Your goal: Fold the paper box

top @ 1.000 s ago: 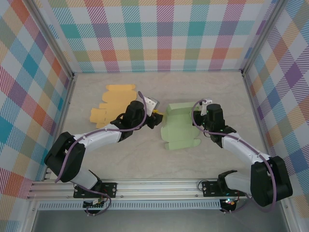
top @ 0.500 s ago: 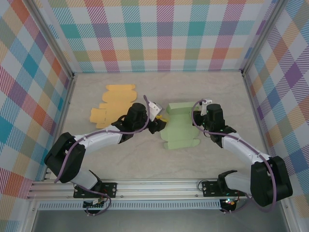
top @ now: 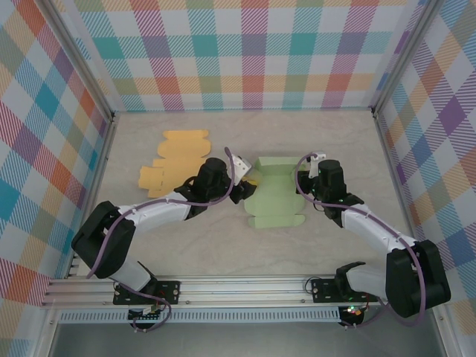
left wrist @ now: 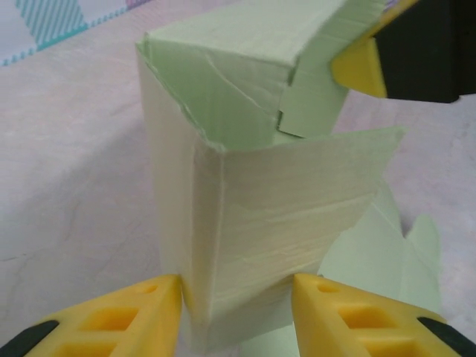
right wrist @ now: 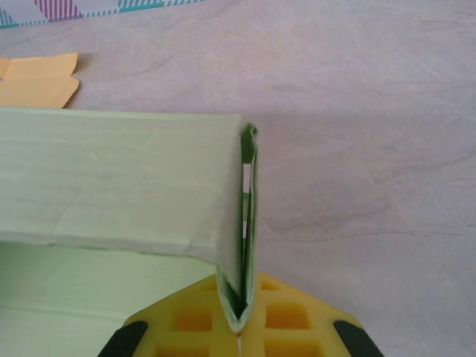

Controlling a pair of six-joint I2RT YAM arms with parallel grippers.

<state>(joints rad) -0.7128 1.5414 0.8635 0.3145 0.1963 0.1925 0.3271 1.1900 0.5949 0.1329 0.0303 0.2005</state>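
Since a second ago the left gripper (left wrist: 236, 297) is reaching further right, jaws part open around the raised left corner of the green box (top: 275, 199). Far left, an orange sheet (top: 175, 162) is lying flat. The box is sitting mid-table, lengthwise near to far, between both arms; the right gripper (right wrist: 239, 327) is clamping its right fold. No writing is showing

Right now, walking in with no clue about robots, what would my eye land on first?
A half-folded green paper box sits mid-table, its raised left corner between the left gripper's part-open jaws while the right gripper pinches its right wall. A flat orange cutout lies at the back left, all ringed by bright plaid walls.
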